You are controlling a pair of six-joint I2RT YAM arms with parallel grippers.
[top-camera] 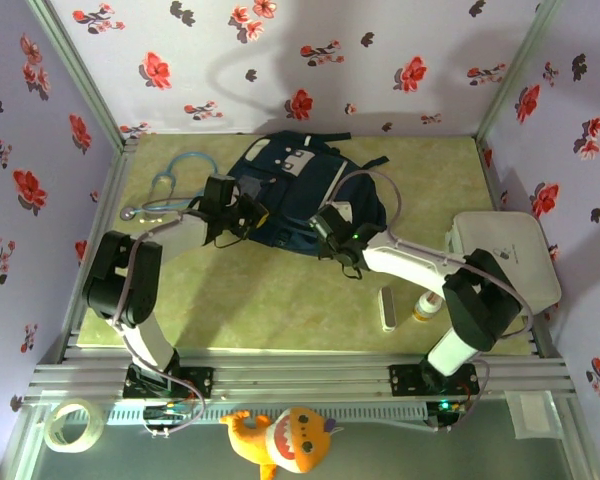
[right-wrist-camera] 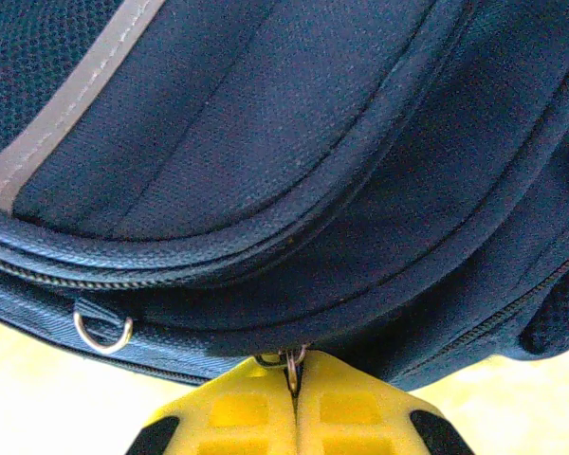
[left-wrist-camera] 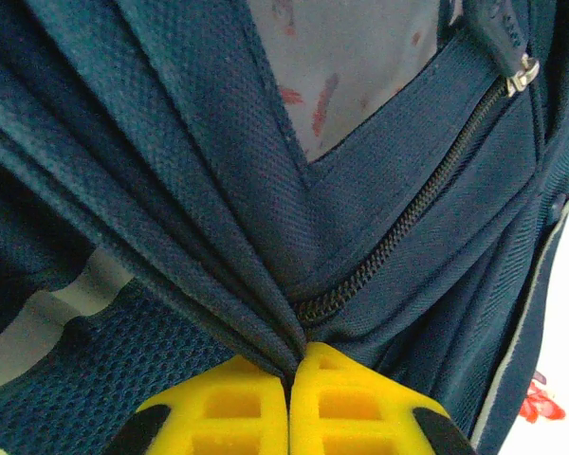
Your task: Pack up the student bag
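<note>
As the navy, grey-striped student bag lies by the worktop's far edge, the left gripper pinches its fabric and the right gripper its zip ring.

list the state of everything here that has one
student bag, lying flat, pinched at two spots
left claw, shut on a fold of the student bag
right claw, shut on the zip pull
white case, closed
stethoscope, lying loose, untouched
</note>
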